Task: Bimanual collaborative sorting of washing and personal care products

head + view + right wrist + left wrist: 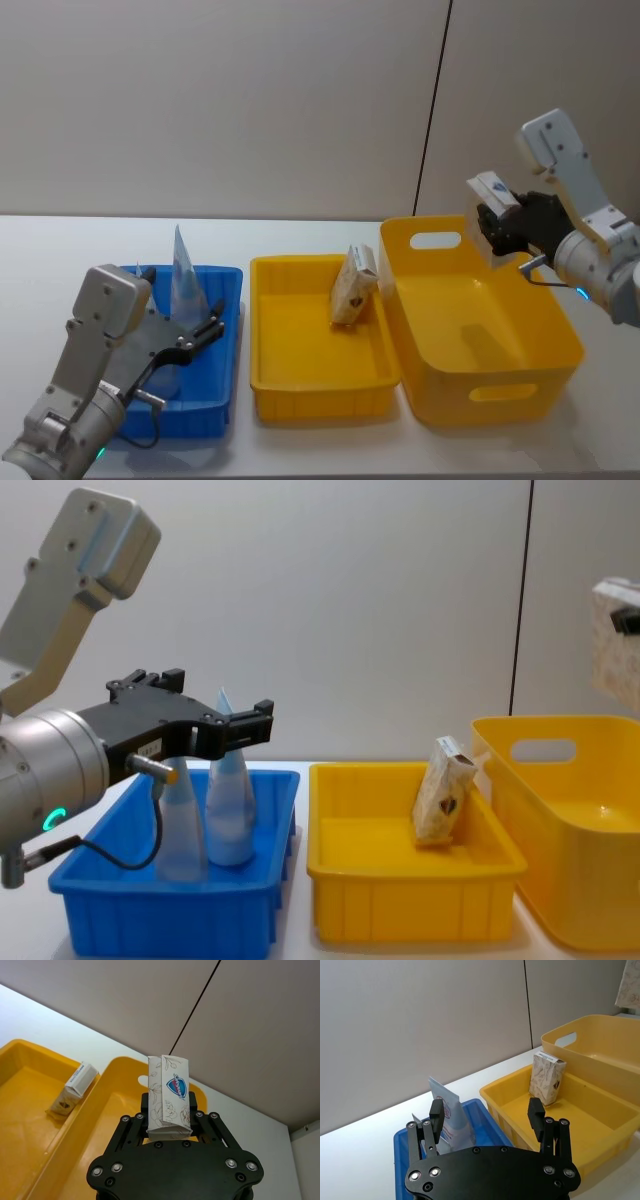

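My right gripper [497, 215] hangs above the deep yellow bin [545, 330], shut on a white-grey carton [492, 188] with a blue mark [170, 1095]; the carton stands upright between the fingers [192, 1122] and shows at the chest view's right edge [615, 645]. A cream carton [353, 285] leans against the far right wall of the shallow yellow bin [300, 395]. Two pale tubes [230, 810] stand in the blue bin [170, 915], crimped ends up. My left gripper [198, 335] hovers open just over the blue bin, beside the tubes [451, 1117], holding nothing.
The three bins stand side by side on the white table [60, 250]: blue at left, shallow yellow in the middle, deep yellow with handle cut-outs at right. A grey wall rises close behind. Bare table lies behind the bins.
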{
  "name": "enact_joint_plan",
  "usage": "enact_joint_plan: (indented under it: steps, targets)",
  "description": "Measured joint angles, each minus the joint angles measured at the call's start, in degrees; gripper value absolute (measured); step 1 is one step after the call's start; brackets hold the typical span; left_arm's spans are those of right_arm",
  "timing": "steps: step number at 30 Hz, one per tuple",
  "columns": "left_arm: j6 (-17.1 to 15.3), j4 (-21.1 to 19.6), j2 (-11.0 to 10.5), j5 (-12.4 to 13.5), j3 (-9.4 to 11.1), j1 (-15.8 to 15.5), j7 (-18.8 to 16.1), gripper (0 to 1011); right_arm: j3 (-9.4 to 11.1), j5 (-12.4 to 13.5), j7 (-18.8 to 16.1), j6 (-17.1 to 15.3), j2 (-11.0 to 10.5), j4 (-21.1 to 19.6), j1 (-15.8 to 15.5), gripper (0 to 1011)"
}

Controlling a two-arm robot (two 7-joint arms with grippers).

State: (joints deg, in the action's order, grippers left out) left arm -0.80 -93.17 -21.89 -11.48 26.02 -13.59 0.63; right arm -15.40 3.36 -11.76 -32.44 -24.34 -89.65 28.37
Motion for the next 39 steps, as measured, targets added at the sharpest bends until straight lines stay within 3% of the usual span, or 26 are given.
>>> enact_joint_plan:
  steps: [14, 28, 32, 36, 39]
  targets:
    - [0.0, 0.0, -0.01, 0.0, 0.0, 0.0, 0.0, 1001, -1.36, -0.9, -0.92, -0.63, 1.86, 5.36, 2.37, 339]
    - [0.0, 0.0, 0.0, 0.0, 0.0, 0.0, 0.0, 1001, -2.26, -1.79, -0.66, -1.13, 3.25, 8.03, 3.51, 339]
    - [0.0, 0.0, 0.0, 0.0, 0.0, 0.0, 0.0, 1001, -2.37, -1.9, -0.61, -1.19, 3.43, 8.36, 3.64, 408]
    - [0.0, 0.0, -0.01, 0.0, 0.0, 0.0, 0.0, 1001, -2.46, -2.0, -0.57, -1.23, 3.58, 8.67, 3.79, 577]
    - [0.0, 0.0, -0.01, 0.0, 0.0, 0.0, 0.0, 1001, -2.49, -2.05, -0.55, -1.25, 3.64, 8.77, 3.84, 635]
